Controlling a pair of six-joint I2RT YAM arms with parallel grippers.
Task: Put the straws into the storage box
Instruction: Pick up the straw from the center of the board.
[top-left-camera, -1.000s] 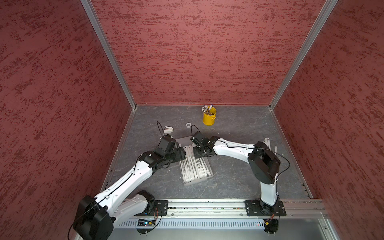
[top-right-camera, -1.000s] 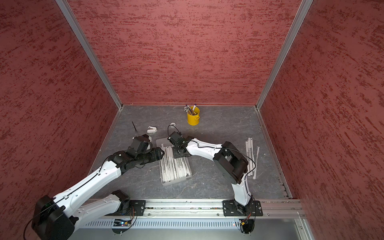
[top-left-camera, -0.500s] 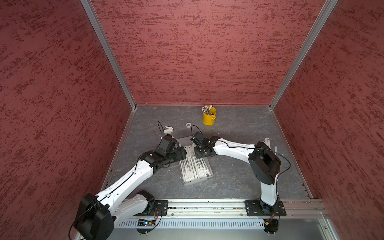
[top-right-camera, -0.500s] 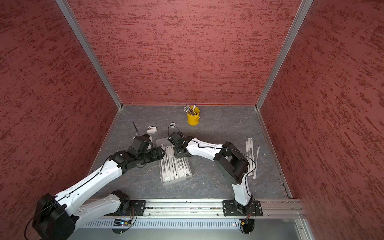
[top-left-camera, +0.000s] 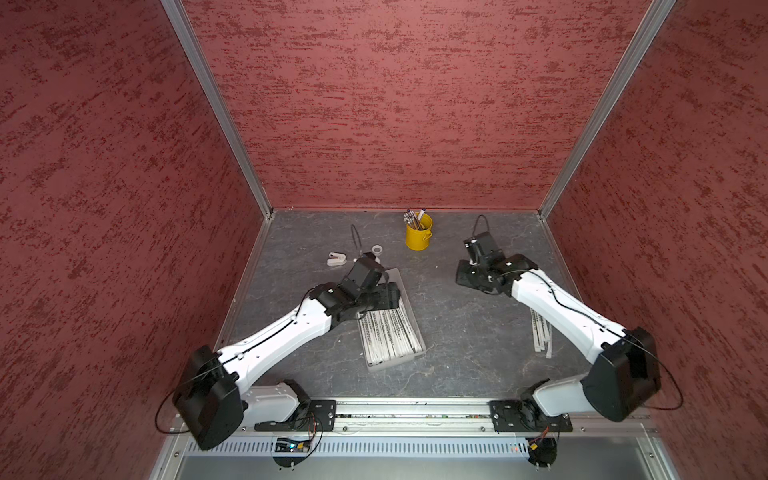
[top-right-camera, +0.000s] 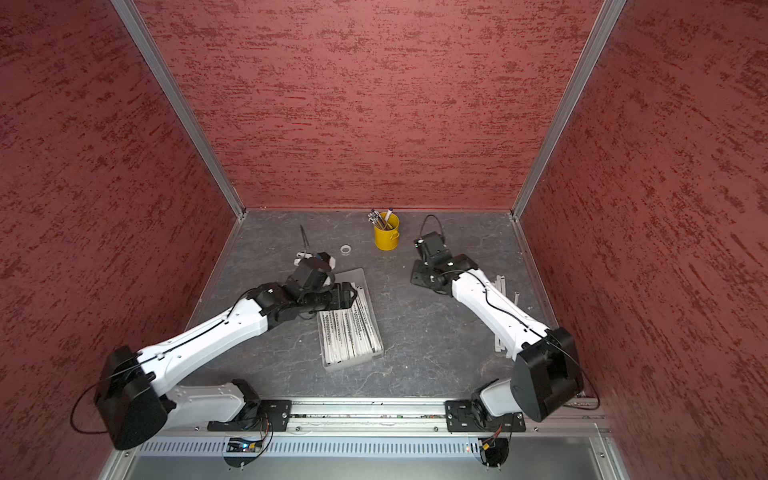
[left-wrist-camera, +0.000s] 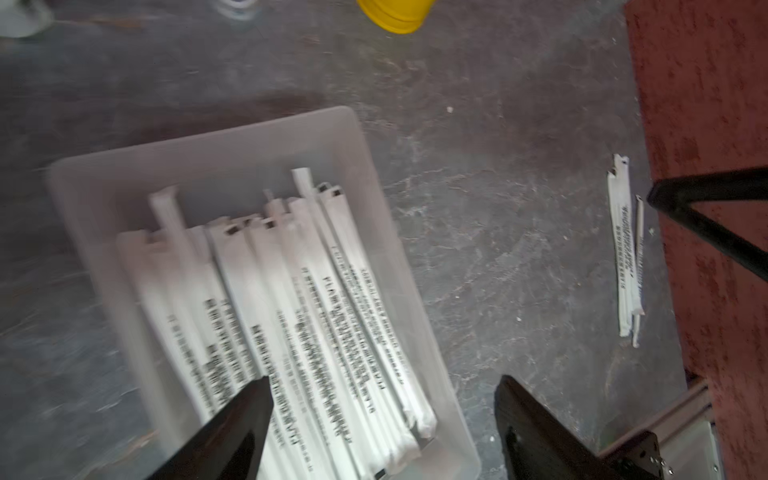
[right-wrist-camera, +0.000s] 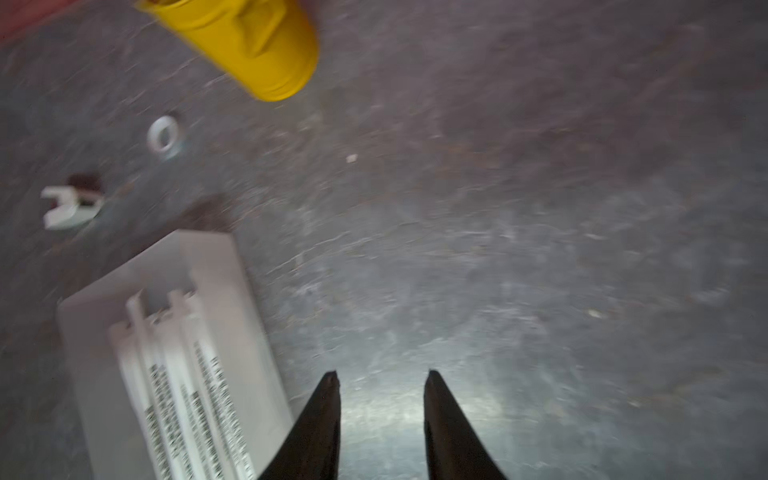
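Fingers of my right end effector (right-wrist-camera: 382, 373) stand apart with nothing between them, above bare tabletop (right-wrist-camera: 540, 249) just beside the storage box (right-wrist-camera: 241, 299). My left end effector (left-wrist-camera: 382, 379) hangs spread and empty over the box. Most straws (left-wrist-camera: 291, 291) lie lengthwise inside it. A few loose straws (top-left-camera: 541, 337) lie well apart from the box, on my right arm's side. To fetch those well, I judge, I should pinch one mid-length (thin paper wrappers look slick and crushable) and lay it parallel within the low translucent walls.
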